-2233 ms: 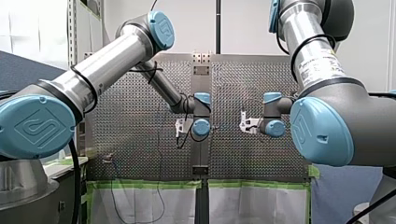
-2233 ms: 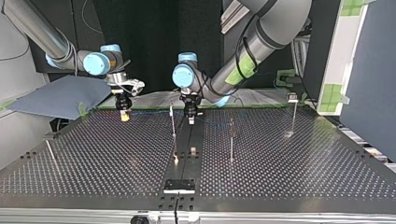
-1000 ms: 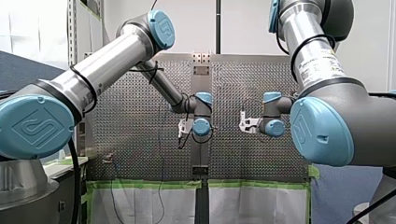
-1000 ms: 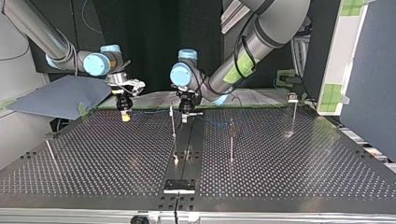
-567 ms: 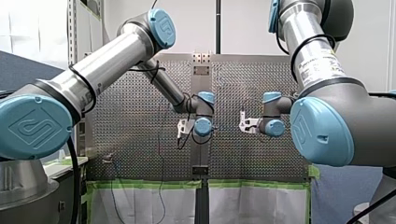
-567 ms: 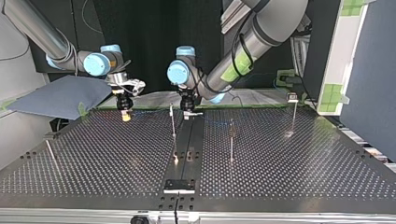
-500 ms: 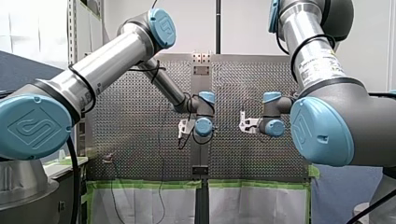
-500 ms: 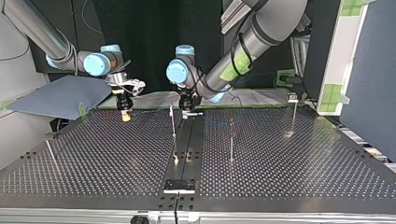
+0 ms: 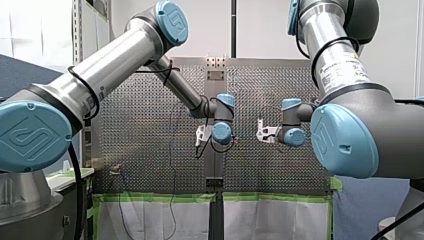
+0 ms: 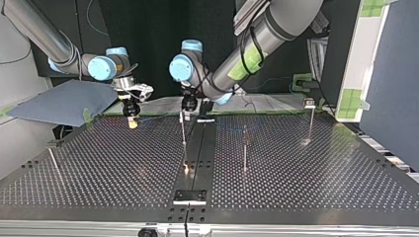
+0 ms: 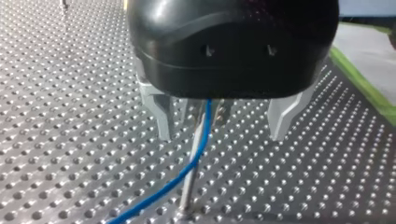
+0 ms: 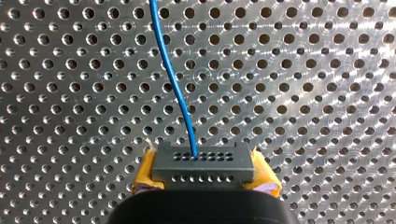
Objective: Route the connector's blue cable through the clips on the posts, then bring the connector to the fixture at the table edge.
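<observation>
In the right wrist view my right gripper (image 12: 203,179) is shut on the dark grey connector (image 12: 203,163), yellow pads (image 12: 145,175) on both sides. The blue cable (image 12: 173,79) leaves the connector and runs ahead over the perforated plate. In the top view this gripper (image 10: 131,122) hangs low at the far left. My left gripper (image 11: 222,128) is open; its grey metal fingers (image 11: 161,114) straddle a thin post (image 11: 189,186), with the blue cable (image 11: 161,191) passing beside the post. In the top view the left gripper (image 10: 187,114) sits at the top of the post (image 10: 183,133) near the middle.
More posts stand at the top view's centre right (image 10: 244,148), far right (image 10: 311,121) and front left (image 10: 53,160). The black fixture (image 10: 189,196) sits at the near edge on a dark central strip (image 10: 200,148). A blue-grey cloth (image 10: 64,101) lies at the back left.
My left arm has swung toward the top view's left, from over the central strip to the post, which now stands between its open fingers. The right arm has not moved.
</observation>
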`<action>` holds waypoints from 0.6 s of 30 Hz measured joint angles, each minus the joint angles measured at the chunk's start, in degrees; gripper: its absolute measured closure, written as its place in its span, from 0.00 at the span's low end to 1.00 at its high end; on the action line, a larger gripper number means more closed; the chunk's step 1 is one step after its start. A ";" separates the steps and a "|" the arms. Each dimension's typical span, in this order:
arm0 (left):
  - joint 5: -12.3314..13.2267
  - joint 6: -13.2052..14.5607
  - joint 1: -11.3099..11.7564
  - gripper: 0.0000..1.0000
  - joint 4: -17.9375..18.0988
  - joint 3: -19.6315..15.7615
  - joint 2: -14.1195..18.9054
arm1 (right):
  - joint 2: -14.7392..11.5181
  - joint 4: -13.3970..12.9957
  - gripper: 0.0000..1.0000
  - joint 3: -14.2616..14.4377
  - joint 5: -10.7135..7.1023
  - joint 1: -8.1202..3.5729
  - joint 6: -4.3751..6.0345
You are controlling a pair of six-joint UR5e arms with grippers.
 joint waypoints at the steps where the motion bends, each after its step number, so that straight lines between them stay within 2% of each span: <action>1: 0.06 -0.04 -0.07 0.00 -0.01 -0.14 0.00 | 0.00 0.02 1.00 0.00 0.00 0.00 0.00; 18: 1.39 -0.69 -0.84 0.00 1.23 -2.36 1.40 | 0.00 0.12 1.00 0.00 0.00 0.01 -0.10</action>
